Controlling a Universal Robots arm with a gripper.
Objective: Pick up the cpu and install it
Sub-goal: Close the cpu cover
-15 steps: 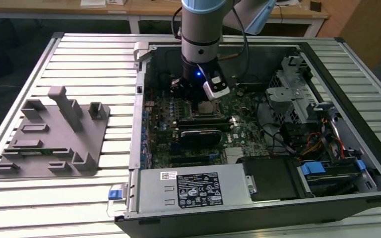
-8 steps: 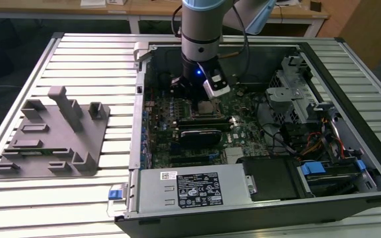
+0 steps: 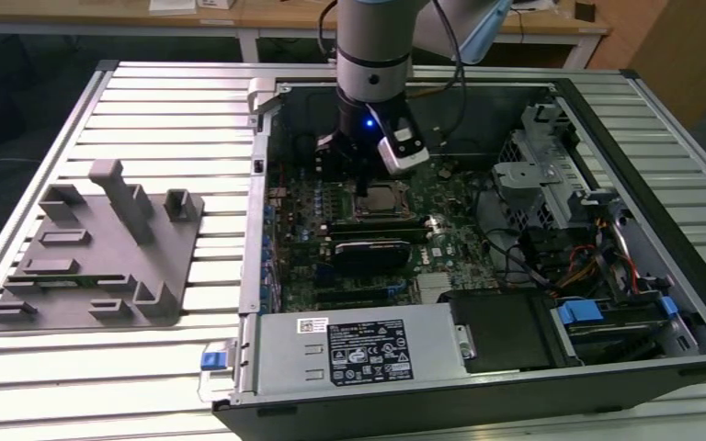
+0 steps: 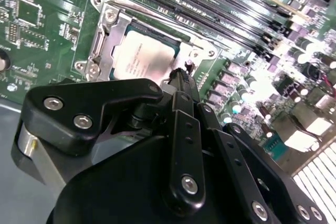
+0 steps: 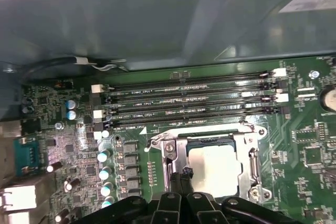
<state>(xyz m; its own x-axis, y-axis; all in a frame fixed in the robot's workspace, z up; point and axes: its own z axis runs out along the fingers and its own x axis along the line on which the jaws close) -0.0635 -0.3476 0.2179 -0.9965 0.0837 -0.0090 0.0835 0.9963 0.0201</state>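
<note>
**A:** Centrally, in both wrist views: where is the cpu?

**B:** Seated in the socket on the motherboard, middle of the exterior view.

**A:** And the gripper?

**B:** Just above the cpu's edge, fingers pressed together, pinching nothing.

**A:** Surroundings?

**B:** Memory slots lie beside the socket. A grey tray sits outside the case, at the exterior view's left.

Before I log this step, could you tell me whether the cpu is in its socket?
In: the cpu lies flat inside the socket frame, with the gripper at its edge.
</note>
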